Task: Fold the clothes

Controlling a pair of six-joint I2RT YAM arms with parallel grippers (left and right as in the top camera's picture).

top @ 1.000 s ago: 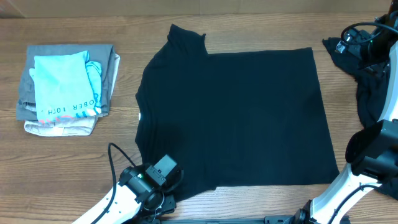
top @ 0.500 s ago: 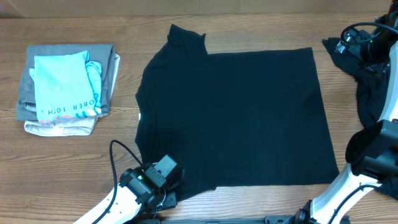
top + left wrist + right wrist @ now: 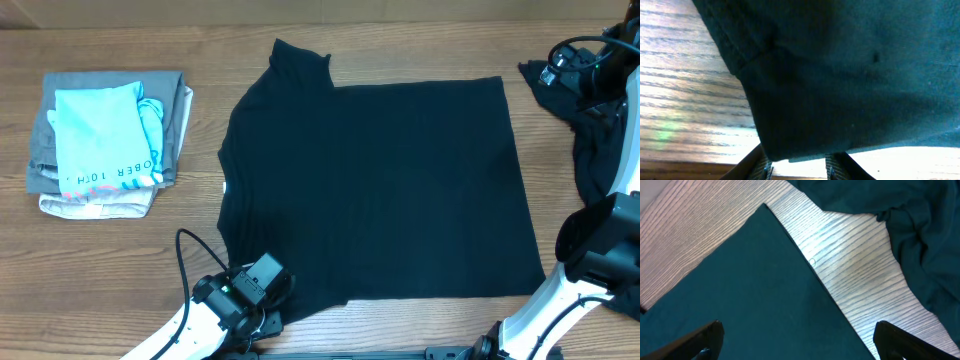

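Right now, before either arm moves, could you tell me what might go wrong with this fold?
1. The left hand sits at the black T-shirt's near left corner with only the very edge of the cloth inside it. Closing there may pinch too little, and the cloth may slip out.
2. The right hand hangs open over the T-shirt's far right corner, close to the crumpled black garment, so it could catch the wrong cloth.

Even overhead light; left wrist view blurred, glare on table (image 3: 900, 160).
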